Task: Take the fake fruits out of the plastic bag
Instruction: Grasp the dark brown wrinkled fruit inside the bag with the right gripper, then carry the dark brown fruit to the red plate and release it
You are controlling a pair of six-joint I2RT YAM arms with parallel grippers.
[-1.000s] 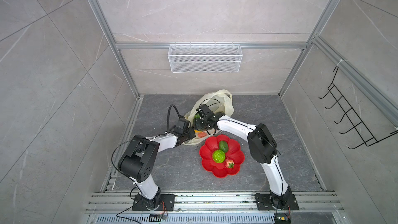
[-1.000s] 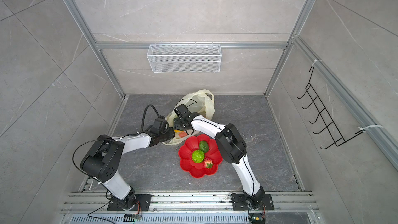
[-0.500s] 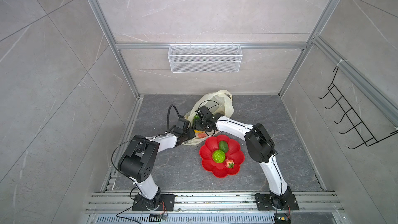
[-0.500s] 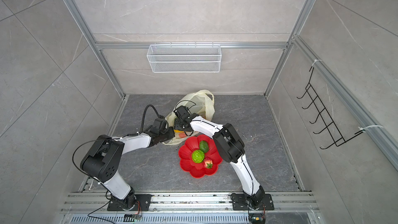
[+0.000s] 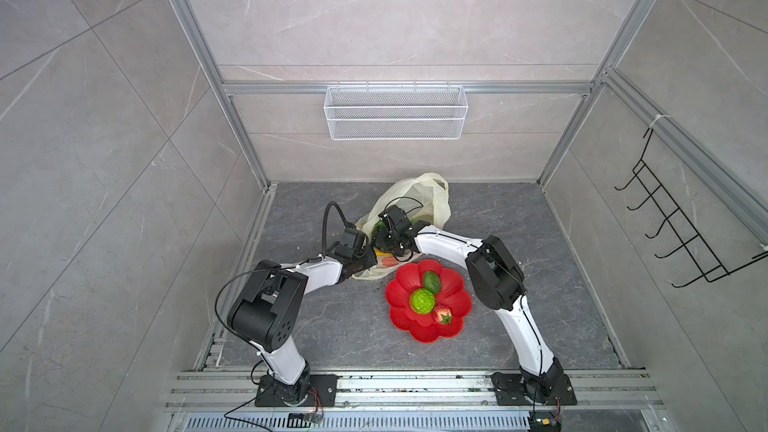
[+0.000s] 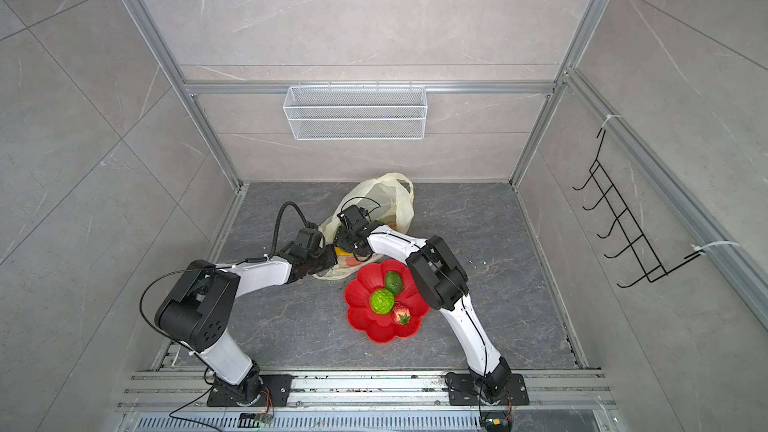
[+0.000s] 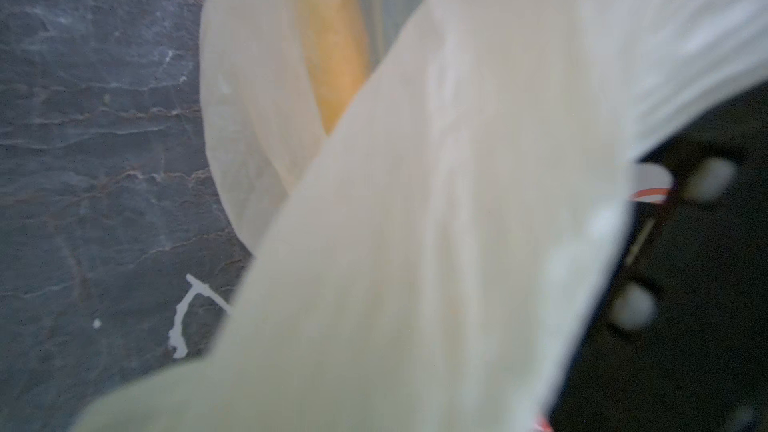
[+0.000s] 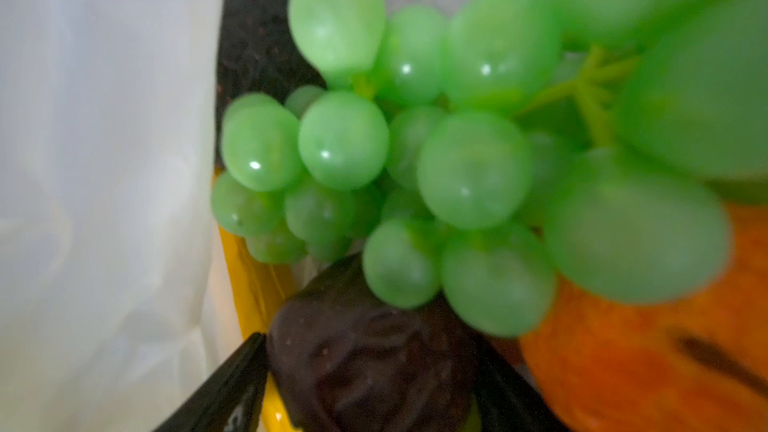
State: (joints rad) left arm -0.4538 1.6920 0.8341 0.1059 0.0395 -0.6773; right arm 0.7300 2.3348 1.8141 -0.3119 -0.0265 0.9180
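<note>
In both top views the plastic bag [image 5: 419, 197] lies at mid-frame on the grey floor, just above the red plate [image 5: 415, 336], which holds a green avocado [image 5: 431, 282], a bumpy green ball [image 5: 422, 301] and a strawberry [image 5: 442, 314]. The left gripper [image 5: 368, 263] is clamped tight on the bag's lower edge. The right gripper [image 5: 383, 243] reaches into the bag mouth, its jaws wide either side of a dark avocado [image 8: 365, 359], beside the grape bunch [image 8: 415, 160], the orange [image 8: 644, 359] and the banana [image 8: 249, 280].
</note>
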